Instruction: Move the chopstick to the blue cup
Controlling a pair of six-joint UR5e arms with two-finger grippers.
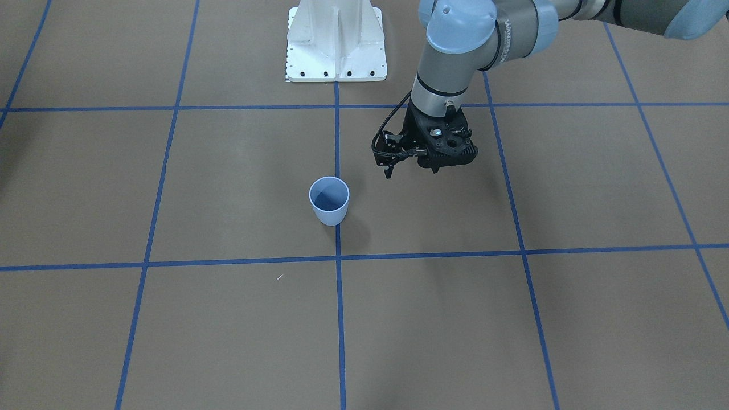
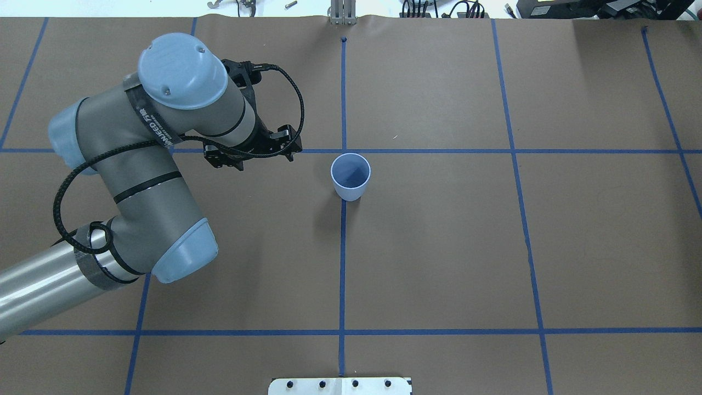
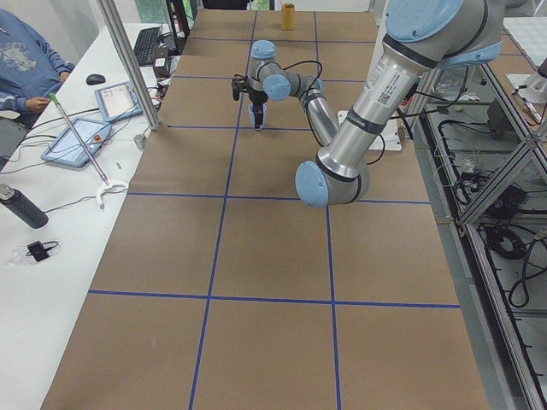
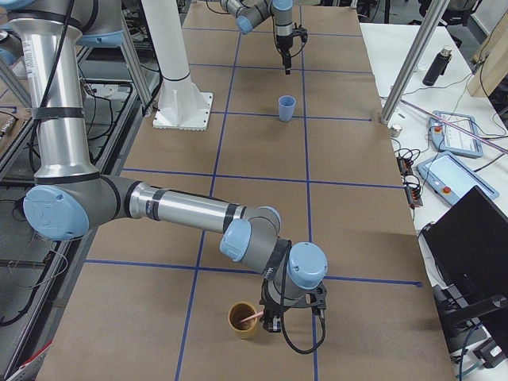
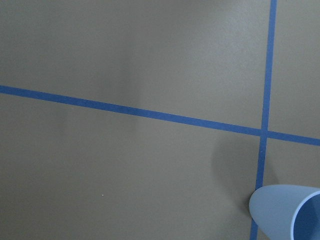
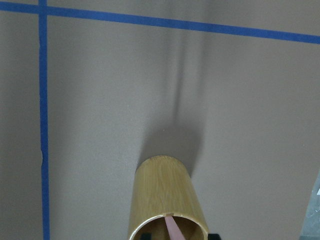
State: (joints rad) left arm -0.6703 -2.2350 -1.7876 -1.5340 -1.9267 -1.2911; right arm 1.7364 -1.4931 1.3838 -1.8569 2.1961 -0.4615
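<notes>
The blue cup (image 1: 330, 215) stands upright on the brown table at a tape crossing; it also shows in the overhead view (image 2: 351, 184) and the left wrist view (image 5: 277, 212). My left gripper (image 1: 435, 167) hangs beside it, a short way off; its fingers show under its body, wide open. Far along the table, a pale pink chopstick (image 6: 173, 228) leans in a bamboo cup (image 6: 160, 195). My right gripper (image 6: 178, 236) is at that cup's rim (image 4: 242, 311), jaws apart on either side of the chopstick (image 4: 248, 317).
The white robot base plate (image 1: 336, 54) sits at the table's edge behind the blue cup. A desk with tablets (image 4: 460, 135) and a metal post (image 4: 413, 59) run along the operators' side. A person (image 3: 26, 68) sits there.
</notes>
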